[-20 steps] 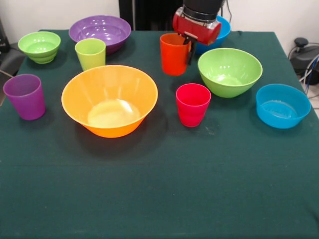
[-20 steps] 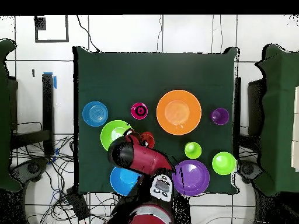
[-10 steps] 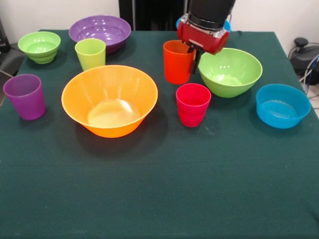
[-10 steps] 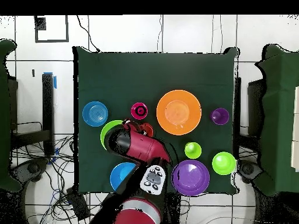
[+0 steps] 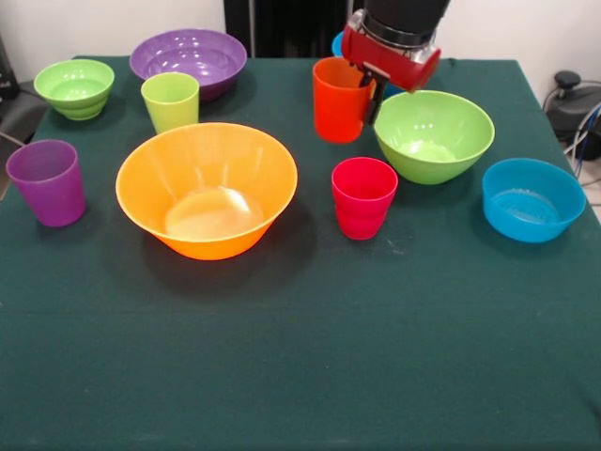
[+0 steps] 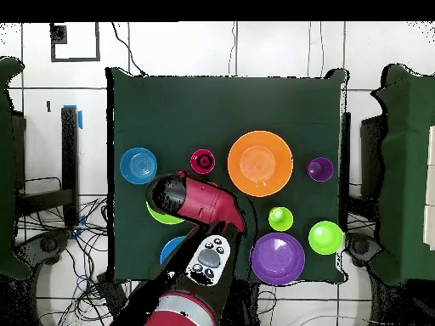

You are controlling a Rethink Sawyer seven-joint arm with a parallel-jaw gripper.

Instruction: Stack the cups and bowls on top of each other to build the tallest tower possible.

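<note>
Orange cup: gripped at its rim by the fingers of the gripper, raised clear of the desk, beside the medium lime green bowl. Red-pink cup: upright on the desk, in front of the held cup. Large orange-yellow bowl: left of it. Purple cup, lime green cup, purple bowl, small ribbed bowl, blue bowl: standing apart, unstacked.

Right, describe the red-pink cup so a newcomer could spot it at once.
Start at the large orange-yellow bowl in the front view. Just to its right, in front of the medium lime green bowl, stands the red-pink cup. It is the only red-pink thing, upright and alone, unlike the orange cup at the gripper.
</note>
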